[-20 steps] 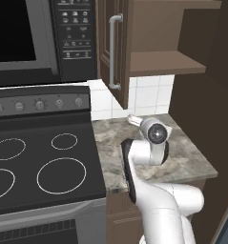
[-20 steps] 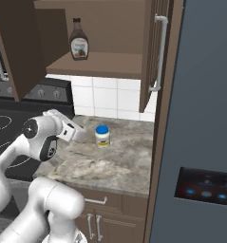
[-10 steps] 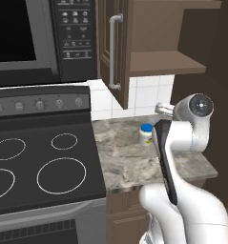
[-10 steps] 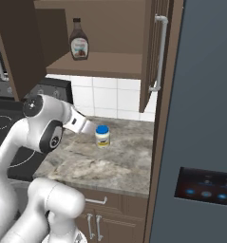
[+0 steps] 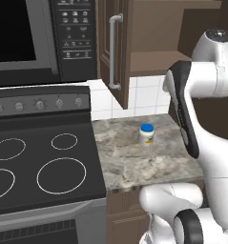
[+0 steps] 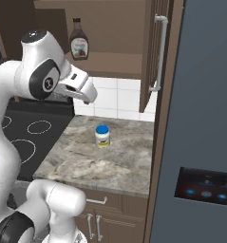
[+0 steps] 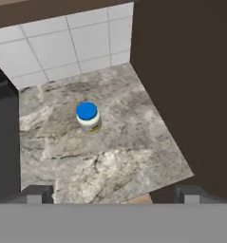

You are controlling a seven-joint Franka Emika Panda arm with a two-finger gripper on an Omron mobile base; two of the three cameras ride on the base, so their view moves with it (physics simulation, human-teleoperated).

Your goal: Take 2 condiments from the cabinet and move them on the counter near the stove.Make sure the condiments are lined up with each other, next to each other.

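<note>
The white jar [image 5: 146,134] [image 6: 102,136] [image 7: 89,117] with a blue lid stands upright on the marbled counter [image 5: 129,164] [image 6: 81,166] [image 7: 129,156], a short way right of the stove [image 5: 39,167] [image 6: 32,128]. On the shelf of the open cabinet [image 6: 117,60] the dark brown bottle [image 6: 78,46] stands upright. My gripper [image 6: 89,96] [image 7: 112,195] hangs high above the counter, below the shelf and up-left of the jar. It is open, fingertips [image 7: 36,194] wide apart with nothing between them.
The cabinet door [image 5: 113,47] [image 6: 155,52] with its silver bar handle stands open over the counter. A black microwave [image 5: 34,35] hangs above the stove. A tall grey refrigerator [image 6: 205,142] and a dark side panel [image 7: 191,85] bound the counter on the right. White tiles back it.
The arm has risen from counter height beside the jar to well above it. The jar stays standing where it was, free of the fingers. The bottle has not moved.
</note>
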